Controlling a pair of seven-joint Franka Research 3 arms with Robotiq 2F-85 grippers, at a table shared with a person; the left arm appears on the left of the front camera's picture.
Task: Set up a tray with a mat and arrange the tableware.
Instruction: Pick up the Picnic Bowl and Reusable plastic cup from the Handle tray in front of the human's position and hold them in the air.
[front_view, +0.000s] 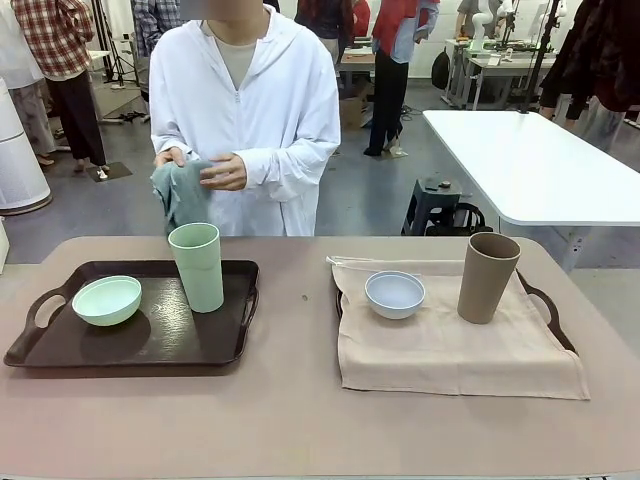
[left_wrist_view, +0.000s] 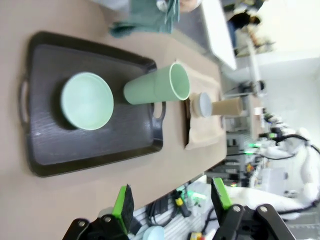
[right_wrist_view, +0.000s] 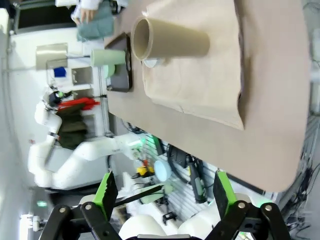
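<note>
Beige mat (front_view: 450, 345) side done; dark tray (front_view: 120, 350) lacks its mat.
Greyish bowl (front_view: 394, 294) and tan tumbler (front_view: 487, 277) on mat; mint bowl (front_view: 106, 300) and green tumbler (front_view: 197, 266) on bare tray. I see left tool (left_wrist_view: 172, 200) and right tool (right_wrist_view: 162, 195) apart, empty.

two bowls (front_view: 107, 300) (front_view: 394, 294), two tumblers (front_view: 197, 267) (front_view: 487, 278), seemingly two trays (front_view: 150, 342) (front_view: 549, 311)
</note>
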